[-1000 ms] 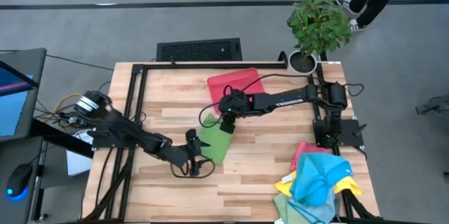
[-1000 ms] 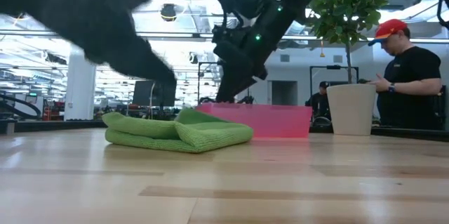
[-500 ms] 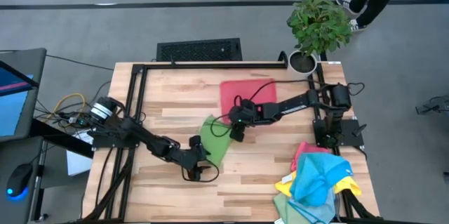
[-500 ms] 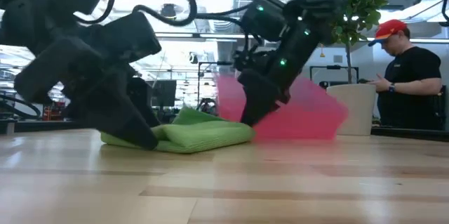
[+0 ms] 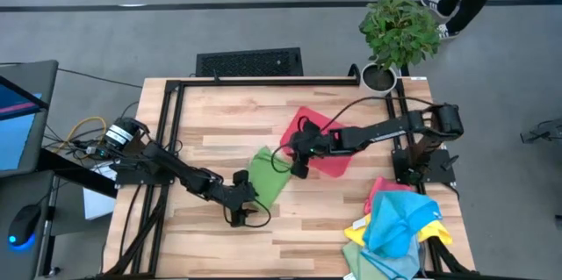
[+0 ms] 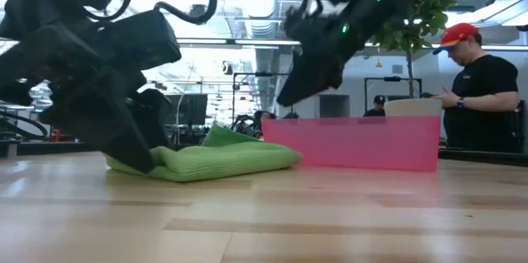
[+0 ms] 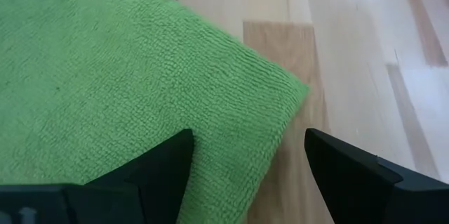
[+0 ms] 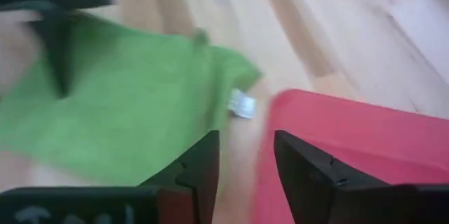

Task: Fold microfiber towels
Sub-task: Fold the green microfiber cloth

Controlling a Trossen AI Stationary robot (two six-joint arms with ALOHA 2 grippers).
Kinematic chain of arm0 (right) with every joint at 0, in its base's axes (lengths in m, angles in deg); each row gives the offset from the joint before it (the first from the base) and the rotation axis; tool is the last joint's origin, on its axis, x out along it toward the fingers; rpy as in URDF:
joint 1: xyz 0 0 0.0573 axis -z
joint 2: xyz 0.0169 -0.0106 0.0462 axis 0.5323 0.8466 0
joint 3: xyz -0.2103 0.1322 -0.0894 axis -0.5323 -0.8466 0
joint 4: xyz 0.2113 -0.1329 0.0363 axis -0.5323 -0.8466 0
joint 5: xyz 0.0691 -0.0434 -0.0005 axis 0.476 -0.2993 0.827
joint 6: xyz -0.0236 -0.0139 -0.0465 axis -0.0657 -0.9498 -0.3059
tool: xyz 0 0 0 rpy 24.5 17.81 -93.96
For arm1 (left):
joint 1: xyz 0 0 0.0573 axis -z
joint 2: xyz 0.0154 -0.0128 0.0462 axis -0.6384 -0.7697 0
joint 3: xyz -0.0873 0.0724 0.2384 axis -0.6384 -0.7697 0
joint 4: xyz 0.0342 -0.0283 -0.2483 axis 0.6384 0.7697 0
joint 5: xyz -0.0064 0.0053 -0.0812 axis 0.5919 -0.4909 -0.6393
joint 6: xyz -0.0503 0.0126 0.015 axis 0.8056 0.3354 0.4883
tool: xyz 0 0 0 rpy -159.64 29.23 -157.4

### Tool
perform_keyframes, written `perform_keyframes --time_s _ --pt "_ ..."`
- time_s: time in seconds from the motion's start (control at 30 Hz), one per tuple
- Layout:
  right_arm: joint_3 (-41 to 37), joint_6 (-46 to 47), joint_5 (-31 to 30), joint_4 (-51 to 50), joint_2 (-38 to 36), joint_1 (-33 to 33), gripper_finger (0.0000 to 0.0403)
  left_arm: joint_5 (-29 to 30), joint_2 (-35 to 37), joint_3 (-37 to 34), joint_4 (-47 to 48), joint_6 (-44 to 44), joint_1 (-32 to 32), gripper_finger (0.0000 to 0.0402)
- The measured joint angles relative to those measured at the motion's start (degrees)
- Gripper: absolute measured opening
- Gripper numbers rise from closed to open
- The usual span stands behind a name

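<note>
Centre frame: the open left hand [image 7: 245, 171] straddles the green towel [image 5: 266, 175] corner; it should close squarely there. The right hand [image 5: 299, 171] hovers empty, fingers parted.

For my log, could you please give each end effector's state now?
Left end effector: open, at the green towel's corner.
Right end effector: open, holding nothing.

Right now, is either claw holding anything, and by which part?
Left claw holds nothing, open at the green towel's corner. Right claw: open, holding nothing.
</note>
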Motion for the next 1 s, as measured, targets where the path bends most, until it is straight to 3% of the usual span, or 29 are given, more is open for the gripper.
perform_keyframes --time_s 0.1,0.3,0.47,0.57,0.73,0.83,1.0 --pt "0.08 2.26 -0.75 -2.01 -1.04 -2.69 0.0156 -0.50 1.29 0.06 4.05 1.31 0.86 0.0270" --pt "0.02 6.79 -12.23 -11.05 1.61 -6.69 0.0139 -3.06 3.91 0.05 10.88 5.31 5.18 0.0270" --pt "0.00 6.61 -11.96 -8.59 1.41 -7.39 0.0131 -3.44 9.87 -0.32 17.44 9.52 8.99 0.0270" --pt "-0.03 6.58 -11.73 -8.94 0.06 -8.10 0.0129 -0.79 15.40 -0.17 19.17 12.10 10.44 0.0270" --pt "-0.04 7.26 -11.26 -2.30 -0.04 -11.44 0.0130 9.57 22.76 -0.22 20.12 13.64 11.92 0.0270" --pt "-0.12 7.29 -11.43 2.37 2.79 -13.70 0.0129 13.85 23.23 -0.18 17.53 11.50 12.26 0.0270" --pt "-0.12 7.45 -11.83 10.93 8.86 -15.61 0.0128 14.06 18.03 -0.12 12.44 9.83 12.24 0.0270"
